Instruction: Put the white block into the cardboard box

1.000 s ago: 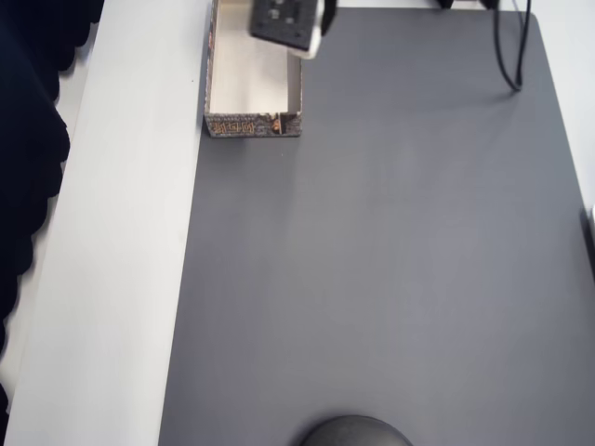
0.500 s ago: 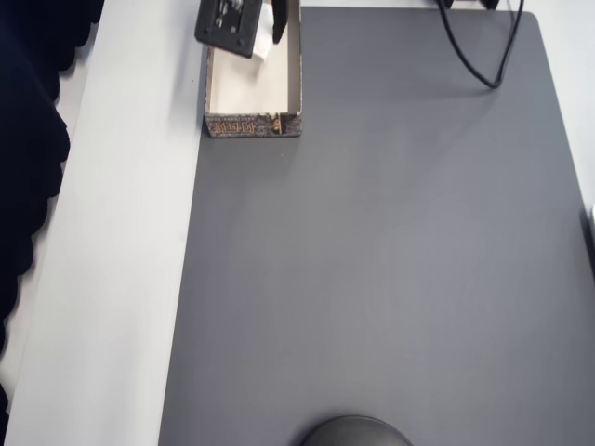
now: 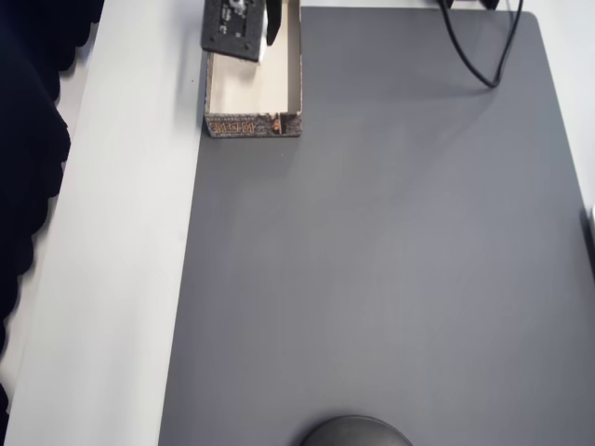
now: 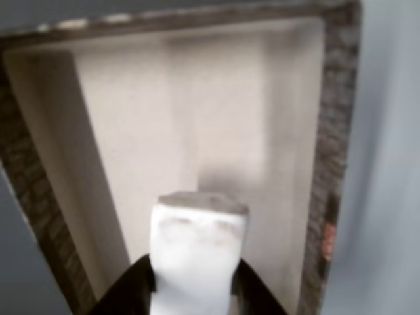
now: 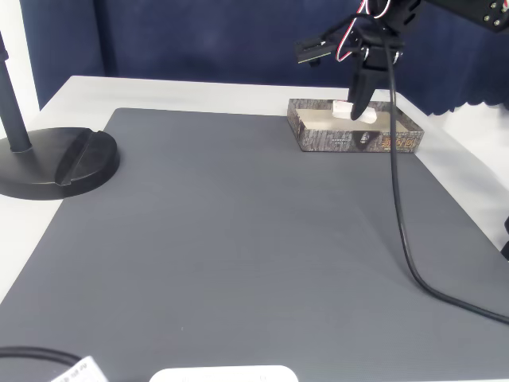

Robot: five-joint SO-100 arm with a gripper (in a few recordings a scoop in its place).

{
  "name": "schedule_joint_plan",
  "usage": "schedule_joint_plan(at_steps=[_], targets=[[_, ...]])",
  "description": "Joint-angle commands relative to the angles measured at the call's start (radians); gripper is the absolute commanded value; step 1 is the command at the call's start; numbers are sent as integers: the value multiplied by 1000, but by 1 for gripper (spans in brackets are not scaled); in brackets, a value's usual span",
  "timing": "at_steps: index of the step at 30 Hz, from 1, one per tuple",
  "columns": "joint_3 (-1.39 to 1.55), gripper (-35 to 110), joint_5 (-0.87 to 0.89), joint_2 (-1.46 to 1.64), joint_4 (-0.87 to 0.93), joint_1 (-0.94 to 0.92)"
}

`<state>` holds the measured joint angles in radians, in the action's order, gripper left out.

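Wrist view: the white block (image 4: 199,252) is clamped between two dark fingers (image 4: 134,285), which are closed on its lower sides at the bottom of the frame; its far end is raised over the cream floor of the box (image 4: 326,151), and a soft shadow is cast on that floor just beyond it. The dark printed walls of the box are seen on the left, top and right.

Fixed view: the gripper (image 5: 355,110) is pointed downward into the box (image 5: 350,140), and the block (image 5: 352,111) is seen inside the opening, held at the fingertips. Whether the block touches the floor cannot be told. The box is placed at the far right of the grey mat (image 5: 238,239); a black cable (image 5: 402,223) is draped from the arm across the mat.

Overhead view: the gripper (image 3: 270,37) is located above the box (image 3: 253,124), which is set at the mat's (image 3: 390,260) upper left corner, beside the white table (image 3: 121,242).
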<state>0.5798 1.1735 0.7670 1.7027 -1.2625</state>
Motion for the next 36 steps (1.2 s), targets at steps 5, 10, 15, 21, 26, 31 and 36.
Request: schedule_joint_plan(at_steps=[5,10,15,21,26,31,36], targets=[[-87,-2,72,-6,8,11],[-135,-2,81,-52,8,20],[-204,-2,107,-110,8,34],[-241,-2,152,-150,6,43],[-244,-2,161,-158,6,43],[-244,-2,163,-161,6,43],[-241,3,153,-161,6,41]])
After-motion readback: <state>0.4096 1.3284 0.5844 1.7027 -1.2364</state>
